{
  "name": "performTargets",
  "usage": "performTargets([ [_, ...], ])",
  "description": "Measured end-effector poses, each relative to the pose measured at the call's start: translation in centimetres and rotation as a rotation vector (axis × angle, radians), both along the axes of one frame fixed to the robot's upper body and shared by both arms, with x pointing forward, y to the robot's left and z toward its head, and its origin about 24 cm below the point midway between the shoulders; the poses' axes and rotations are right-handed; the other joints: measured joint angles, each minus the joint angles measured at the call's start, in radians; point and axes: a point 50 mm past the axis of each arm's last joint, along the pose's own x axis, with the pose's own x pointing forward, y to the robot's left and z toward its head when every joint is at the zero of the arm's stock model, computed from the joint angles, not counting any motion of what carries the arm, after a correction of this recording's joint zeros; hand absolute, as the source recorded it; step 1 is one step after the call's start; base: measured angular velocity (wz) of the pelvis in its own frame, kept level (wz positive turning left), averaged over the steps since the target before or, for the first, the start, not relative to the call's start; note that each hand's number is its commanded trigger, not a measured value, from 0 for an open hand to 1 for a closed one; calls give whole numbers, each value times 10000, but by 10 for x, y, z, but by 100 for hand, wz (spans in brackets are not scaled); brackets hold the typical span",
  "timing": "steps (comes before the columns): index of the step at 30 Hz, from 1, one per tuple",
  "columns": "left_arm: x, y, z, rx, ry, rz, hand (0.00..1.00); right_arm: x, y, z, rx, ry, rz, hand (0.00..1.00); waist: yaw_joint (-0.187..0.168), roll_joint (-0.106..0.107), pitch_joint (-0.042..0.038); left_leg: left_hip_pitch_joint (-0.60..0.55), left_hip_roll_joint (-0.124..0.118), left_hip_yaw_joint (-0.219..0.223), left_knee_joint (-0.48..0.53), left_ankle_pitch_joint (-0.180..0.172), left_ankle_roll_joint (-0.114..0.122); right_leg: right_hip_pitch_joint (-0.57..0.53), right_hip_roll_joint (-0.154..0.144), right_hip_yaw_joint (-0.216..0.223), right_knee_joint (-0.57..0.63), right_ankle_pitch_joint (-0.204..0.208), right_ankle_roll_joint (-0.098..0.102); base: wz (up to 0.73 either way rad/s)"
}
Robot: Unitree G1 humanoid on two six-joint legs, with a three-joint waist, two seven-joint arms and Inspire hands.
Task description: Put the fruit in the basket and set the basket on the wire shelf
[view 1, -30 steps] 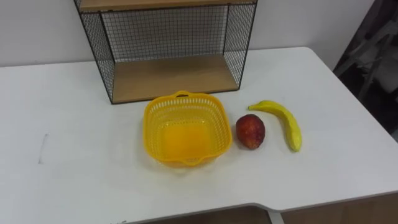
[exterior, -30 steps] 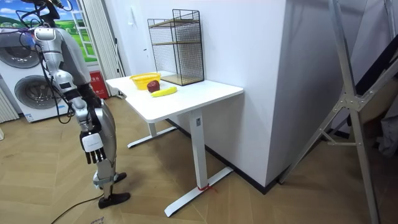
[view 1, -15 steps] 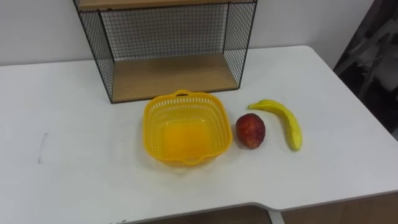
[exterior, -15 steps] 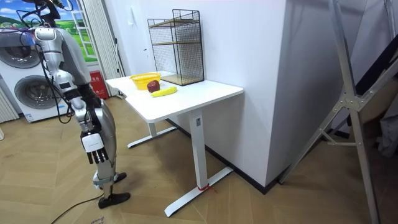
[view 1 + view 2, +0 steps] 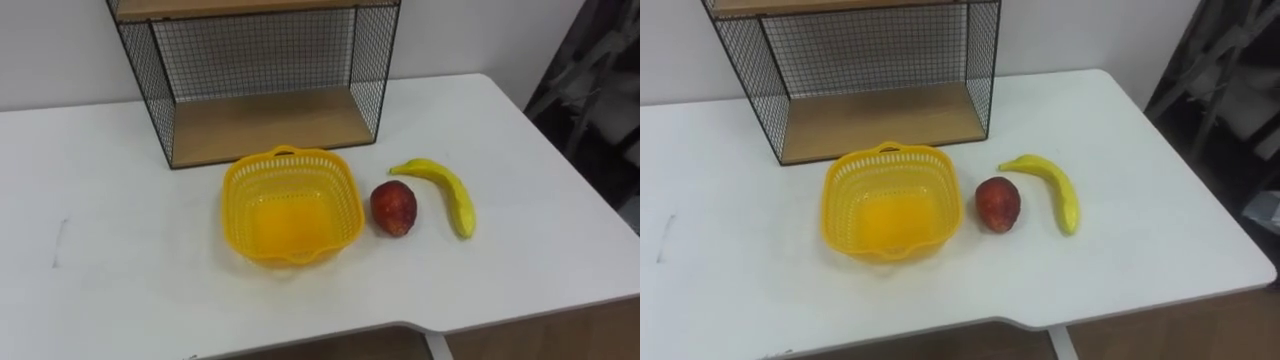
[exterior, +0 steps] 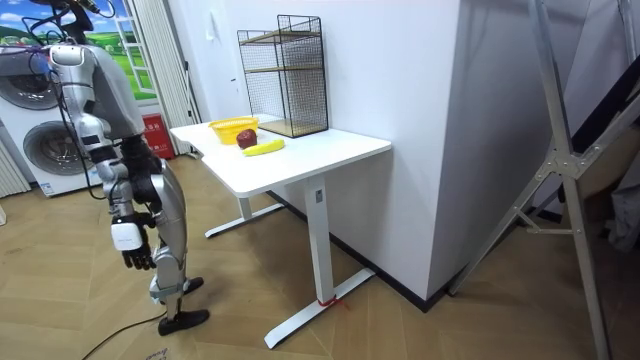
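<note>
An empty yellow mesh basket sits in the middle of the white table. Just right of it lies a red apple, and right of that a yellow banana. Behind the basket, against the wall, stands the black wire shelf with a wooden bottom board. In the room view I stand on the floor a step short of the table's end. My right hand hangs low at my side, fingers relaxed and holding nothing.
The table's front edge has a curved cut-out near me. A dark metal frame stands beyond the table's right end. In the room view a washing machine is behind me.
My right arm has swung back, toward the room view's left. The eye view has shifted a little to the right; the basket and the fruit lie as before.
</note>
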Motion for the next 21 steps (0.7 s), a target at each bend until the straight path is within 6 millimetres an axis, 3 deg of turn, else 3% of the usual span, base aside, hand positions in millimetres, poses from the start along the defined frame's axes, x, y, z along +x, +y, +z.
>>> performTargets([
  [3,-2,3,1,86,-165,269,0,8,-4,1,-167,-1137,-3391,0,-167,0,-7,13,-1,16,1,-1,-2,-48,0,-13,18,-4,-1,0],
  [9,1,10,3,444,-460,566,0,17,-16,4,-784,-2312,-8050,0,-305,-16,-58,-24,4,65,30,-3,-9,-124,4,-7,34,4,-5,-3],
  [16,1,18,7,964,-843,617,0,37,-41,13,-1828,-2904,-9620,0,-515,-52,-112,-56,1,51,-81,-12,-19,-171,8,16,188,6,-8,-1],
  [21,1,27,11,1648,-1253,753,0,82,-80,46,-3353,-4246,-9771,0,-741,-108,-121,-79,-2,119,-31,-9,-20,-245,11,71,180,-13,-13,-3],
])
